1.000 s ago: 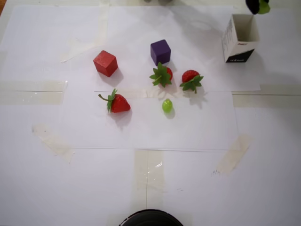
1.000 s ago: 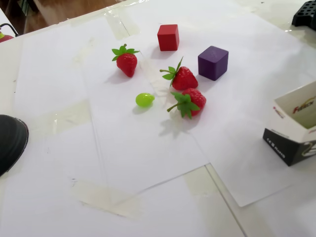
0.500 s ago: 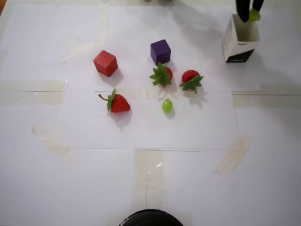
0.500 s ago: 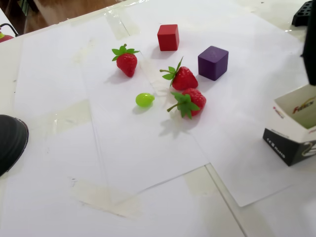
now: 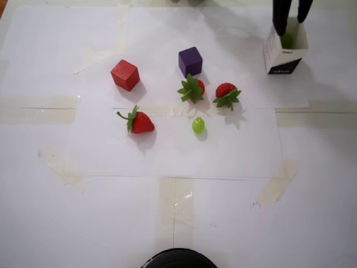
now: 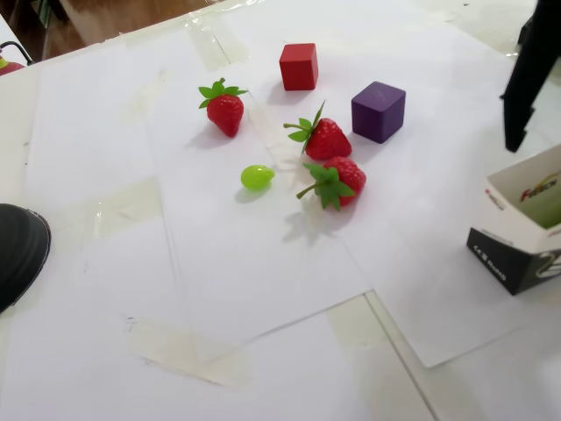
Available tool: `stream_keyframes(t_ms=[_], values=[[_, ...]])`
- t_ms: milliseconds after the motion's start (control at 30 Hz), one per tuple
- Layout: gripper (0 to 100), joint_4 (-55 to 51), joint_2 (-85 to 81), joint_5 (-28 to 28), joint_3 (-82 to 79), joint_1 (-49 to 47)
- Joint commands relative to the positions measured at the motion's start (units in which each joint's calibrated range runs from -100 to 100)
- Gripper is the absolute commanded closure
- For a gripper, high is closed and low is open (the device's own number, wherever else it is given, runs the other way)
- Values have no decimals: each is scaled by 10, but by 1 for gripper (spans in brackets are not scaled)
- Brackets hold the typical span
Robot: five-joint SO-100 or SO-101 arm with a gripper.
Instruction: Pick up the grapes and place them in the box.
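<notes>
Two black fingers [image 5: 279, 19] of the gripper [image 5: 291, 22] hang spread apart over the open top of the box [image 5: 277, 56] at the far right of the overhead view, holding nothing, and a grape [image 5: 286, 40] shows as a green patch inside the carton just below them (in the fixed view only one dark finger [image 6: 524, 88] is clear, above the box [image 6: 508, 254] at the right edge). One more grape [image 5: 198, 125] lies on the white paper [image 5: 167, 156] near the middle, just in front of two strawberries [image 5: 192, 88], with a third strawberry [image 5: 139, 121] to its left. Beyond them stand a purple cube [image 5: 190, 61] and, further left, a red cube [image 5: 125, 75].
</notes>
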State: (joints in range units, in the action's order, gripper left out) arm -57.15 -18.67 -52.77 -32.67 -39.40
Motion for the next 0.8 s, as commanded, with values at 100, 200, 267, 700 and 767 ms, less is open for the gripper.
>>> stream_keyframes(t_ms=[100, 200, 267, 700, 767], values=[[91, -21, -24, 22, 90, 65], [93, -31, -14, 27, 124, 98], [93, -39, 0, 31, 150, 118], [100, -86, 182, 80, 354, 269], [100, -75, 209, 90, 363, 287]])
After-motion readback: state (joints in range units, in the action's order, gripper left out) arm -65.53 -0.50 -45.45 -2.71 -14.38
